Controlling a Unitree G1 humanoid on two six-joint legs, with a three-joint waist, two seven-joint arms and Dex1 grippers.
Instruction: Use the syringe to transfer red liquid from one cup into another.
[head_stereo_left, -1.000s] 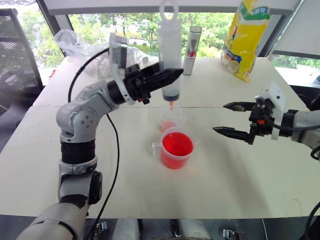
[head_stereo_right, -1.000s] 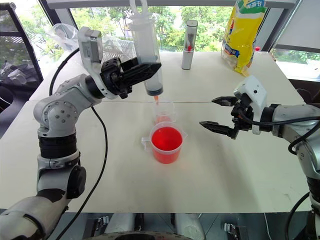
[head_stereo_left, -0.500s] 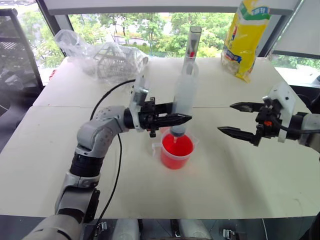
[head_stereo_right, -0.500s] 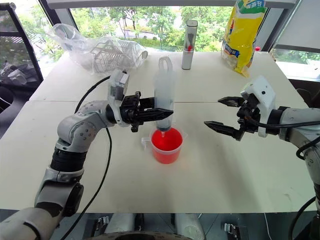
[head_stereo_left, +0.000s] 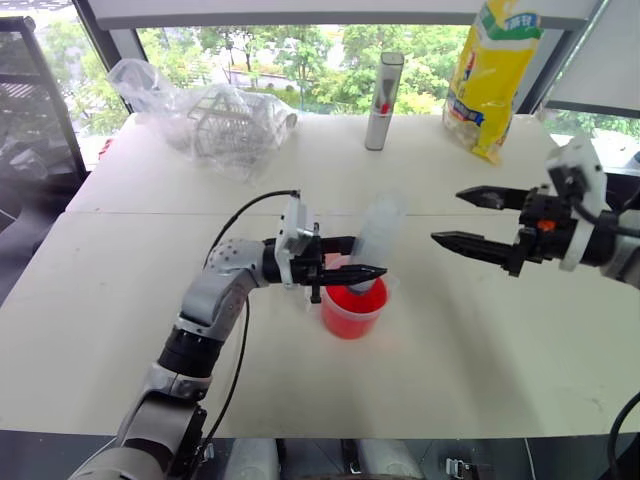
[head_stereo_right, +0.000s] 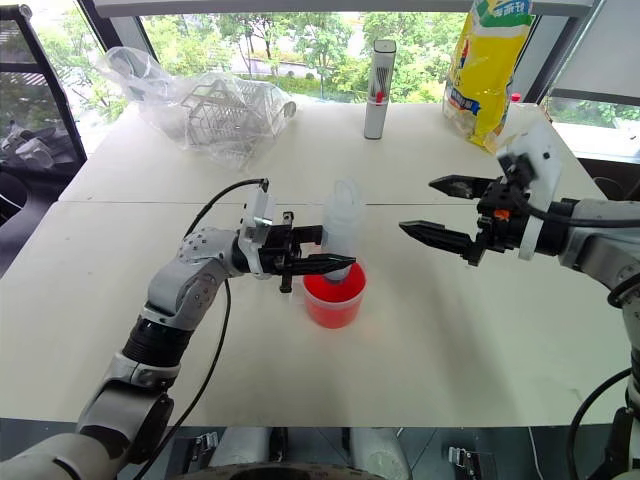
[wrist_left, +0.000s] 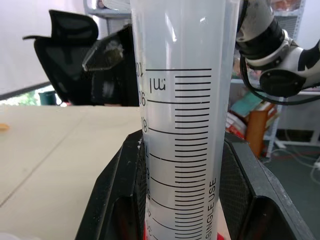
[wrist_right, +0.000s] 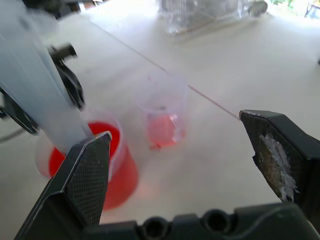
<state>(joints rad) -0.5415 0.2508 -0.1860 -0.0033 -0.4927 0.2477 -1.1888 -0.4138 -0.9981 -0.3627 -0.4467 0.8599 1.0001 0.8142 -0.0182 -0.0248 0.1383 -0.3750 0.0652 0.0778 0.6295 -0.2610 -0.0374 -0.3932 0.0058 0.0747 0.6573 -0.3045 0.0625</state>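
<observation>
My left gripper (head_stereo_left: 348, 271) is shut on the barrel of the syringe (head_stereo_left: 374, 236), a clear tube with printed markings (wrist_left: 186, 125). The syringe leans to the right, and its lower end dips into the larger handled beaker (head_stereo_right: 331, 303), which holds red liquid (head_stereo_left: 351, 298). The smaller cup (wrist_right: 163, 116) stands just behind the beaker with a little red liquid in its bottom. My right gripper (head_stereo_left: 446, 217) hovers open to the right of the beaker and above the table, holding nothing.
A grey metal cylinder (head_stereo_left: 383, 100) stands at the back centre. A yellow bag (head_stereo_left: 495, 75) is at the back right. A clear plastic bag over a wire basket (head_stereo_left: 215, 120) lies at the back left. A black cable (head_stereo_left: 235, 330) trails from the left arm.
My left gripper has come down with the syringe, from high above the smaller cup to the beaker, and the syringe now leans. My right gripper has risen slightly and stays open.
</observation>
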